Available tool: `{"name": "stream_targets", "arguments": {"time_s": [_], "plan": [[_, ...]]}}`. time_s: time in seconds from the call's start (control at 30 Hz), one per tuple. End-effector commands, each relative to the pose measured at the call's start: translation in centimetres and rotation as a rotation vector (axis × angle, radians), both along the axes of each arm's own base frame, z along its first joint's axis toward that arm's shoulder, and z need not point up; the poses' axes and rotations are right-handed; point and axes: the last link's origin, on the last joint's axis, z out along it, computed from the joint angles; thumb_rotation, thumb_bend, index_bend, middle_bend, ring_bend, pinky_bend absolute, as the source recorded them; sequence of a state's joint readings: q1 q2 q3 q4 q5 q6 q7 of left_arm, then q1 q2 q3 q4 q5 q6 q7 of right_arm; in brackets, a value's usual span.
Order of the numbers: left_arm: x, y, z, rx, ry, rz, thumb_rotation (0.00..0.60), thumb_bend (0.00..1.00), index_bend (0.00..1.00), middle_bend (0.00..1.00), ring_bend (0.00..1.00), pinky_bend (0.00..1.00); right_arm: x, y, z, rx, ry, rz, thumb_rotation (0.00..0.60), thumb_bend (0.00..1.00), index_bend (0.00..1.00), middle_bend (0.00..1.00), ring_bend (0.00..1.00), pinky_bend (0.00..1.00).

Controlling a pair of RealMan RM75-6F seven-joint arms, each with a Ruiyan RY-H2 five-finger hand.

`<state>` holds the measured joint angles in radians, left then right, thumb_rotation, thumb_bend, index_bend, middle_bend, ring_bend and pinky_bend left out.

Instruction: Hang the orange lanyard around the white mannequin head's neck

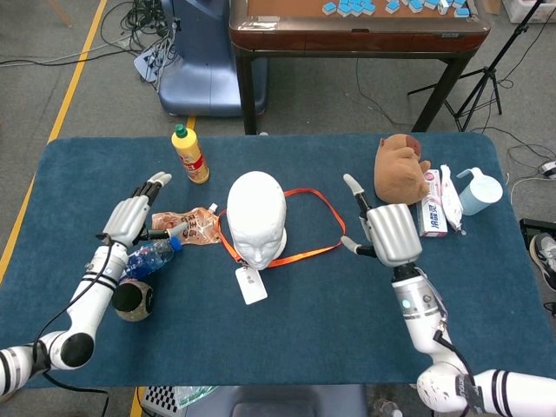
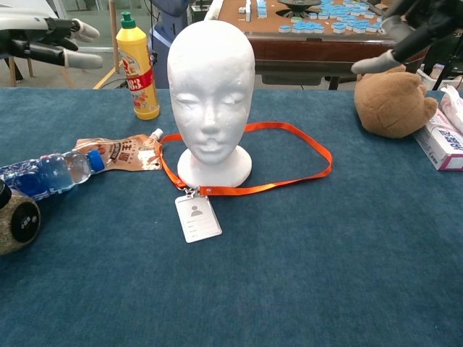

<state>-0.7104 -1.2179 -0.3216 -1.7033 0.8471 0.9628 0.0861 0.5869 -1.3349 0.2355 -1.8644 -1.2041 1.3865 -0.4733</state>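
Note:
The white mannequin head (image 1: 257, 218) (image 2: 210, 94) stands upright mid-table. The orange lanyard (image 1: 323, 209) (image 2: 289, 130) lies flat on the cloth in a loop around the head's base, reaching out to the right. Its white badge (image 1: 251, 284) (image 2: 197, 217) rests in front of the head. My left hand (image 1: 132, 214) (image 2: 51, 42) hovers left of the head with fingers spread, holding nothing. Right of the loop, my right hand (image 1: 387, 230) (image 2: 405, 36) is raised, fingers apart and empty.
A yellow bottle (image 1: 189, 155) (image 2: 137, 71) stands at back left. A snack pouch (image 1: 187, 228), a water bottle (image 1: 148, 258) and a dark round object (image 1: 132, 300) lie at left. A brown plush toy (image 1: 400, 169), toothpaste box (image 1: 432, 208) and blue cup (image 1: 479, 191) sit at right.

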Motion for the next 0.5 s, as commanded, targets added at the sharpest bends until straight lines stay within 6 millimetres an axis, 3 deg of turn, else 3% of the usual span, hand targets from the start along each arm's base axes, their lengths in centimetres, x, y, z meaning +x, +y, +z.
{"name": "stream_targets", "arguments": {"time_s": [0.03,0.37,0.43,0.5], "plan": [[-1.7,-2.0,0.8,0.008,0.012,0.001,0.324,0.13,0.0,0.0,0.0,0.04,-1.5,2.1,1.2,0.021,-0.001,-0.009,0.6,0.2,0.07,0.84,0.93,1.0],[-6.8,-6.7,3.1,0.099,0.036,0.039,0.364,0.13,0.0,0.0,0.0,0.04,-5.4,6.7,3.8,0.128,0.078,-0.033,0.6,0.28,0.15,0.84,0.95,1.0],[-8.2,-7.6,3.5,0.111,0.046,0.061,0.405,0.13,0.0,0.0,0.0,0.04,-6.1,7.3,4.0,0.144,0.077,-0.038,0.6,0.29,0.16,0.84,0.96,1.0],[-9.2,-8.4,3.7,0.117,0.049,0.08,0.494,0.13,0.0,0.0,0.0,0.05,-6.5,7.7,4.0,0.156,0.081,-0.036,0.6,0.31,0.17,0.85,0.97,1.0]]}}
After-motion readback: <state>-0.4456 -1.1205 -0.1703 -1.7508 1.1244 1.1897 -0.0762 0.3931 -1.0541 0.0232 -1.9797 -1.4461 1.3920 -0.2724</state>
